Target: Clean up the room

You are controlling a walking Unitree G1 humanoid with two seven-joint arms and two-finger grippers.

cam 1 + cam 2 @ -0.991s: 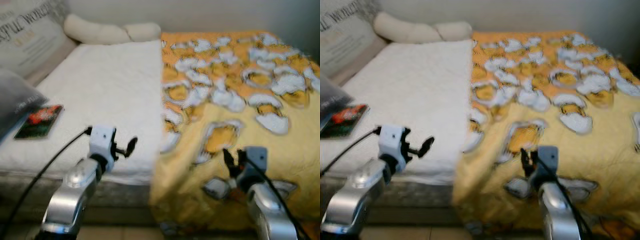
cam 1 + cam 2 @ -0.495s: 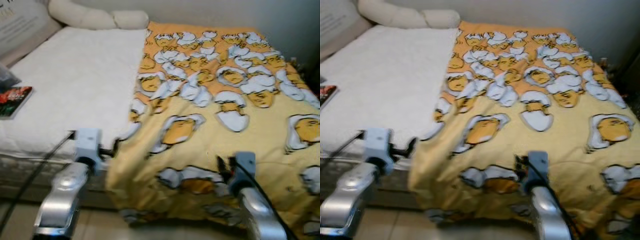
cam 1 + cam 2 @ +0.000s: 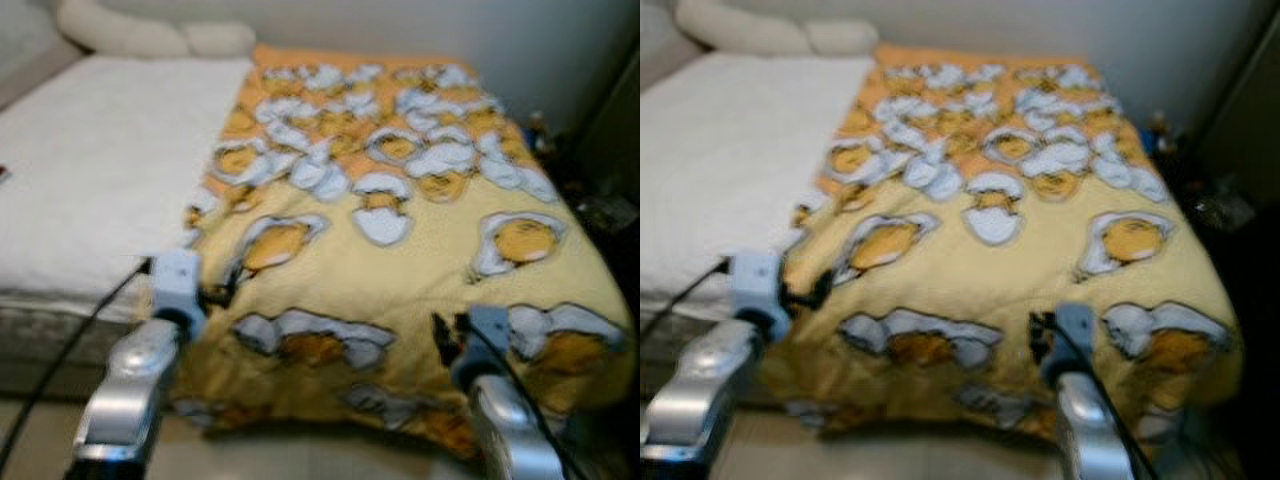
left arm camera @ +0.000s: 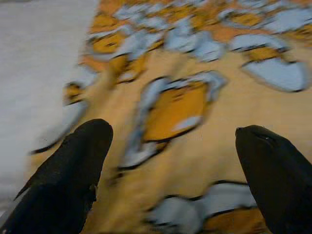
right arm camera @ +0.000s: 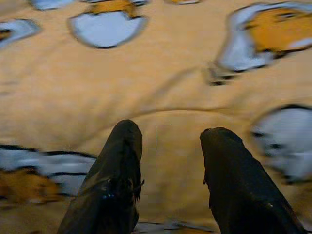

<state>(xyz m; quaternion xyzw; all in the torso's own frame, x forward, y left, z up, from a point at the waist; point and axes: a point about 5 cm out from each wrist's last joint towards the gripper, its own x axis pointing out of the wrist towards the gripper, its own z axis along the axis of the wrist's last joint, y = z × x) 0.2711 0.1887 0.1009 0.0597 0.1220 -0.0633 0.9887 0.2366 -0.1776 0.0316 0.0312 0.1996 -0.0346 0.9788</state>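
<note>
1. Yellow blanket [image 3: 400, 250] covers the bed's right half, long axis running from foot edge toward the pillows [image 3: 150, 35].
2. Left gripper [image 4: 170, 165] spread wide over its near-left edge.
3. Right gripper [image 5: 168, 161] parted, empty, above the foot edge.

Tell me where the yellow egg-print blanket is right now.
In the eye views the yellow egg-print blanket covers the right part of the bed, beside the bare white mattress on the left, its near edge hanging over the bed's foot.
</note>
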